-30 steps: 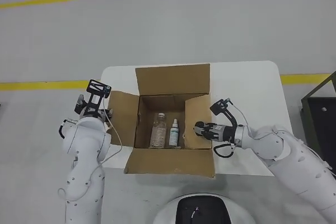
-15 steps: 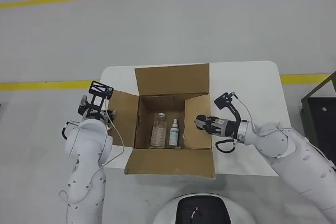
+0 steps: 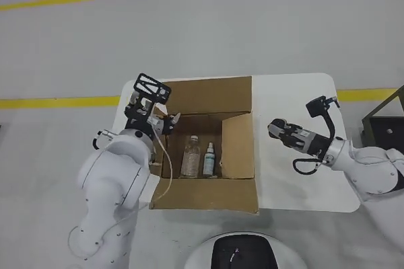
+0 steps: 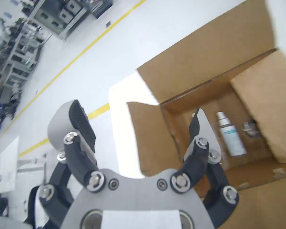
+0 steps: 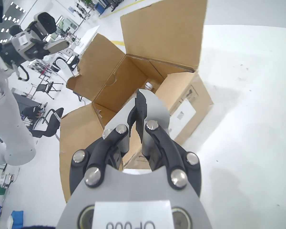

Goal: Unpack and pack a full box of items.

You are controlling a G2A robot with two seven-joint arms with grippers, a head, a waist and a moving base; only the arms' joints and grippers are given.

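My left gripper had its jaws spread wide and empty, and in the top view it hung over the back left corner of the box, right above the left flap. I judged that to be the main risk: lowered from there, one finger could catch the flap or wall, so the box would be dragged or tipped on the table. My right gripper had its jaws pressed together on nothing, over bare table well to the right of the box, so it could not steady the box. The clear bottle and the spray bottle lay side by side on the box floor. With so little room between them, a finger going for one could shove the other. The right flap leaned in over the opening, narrowing the way down.
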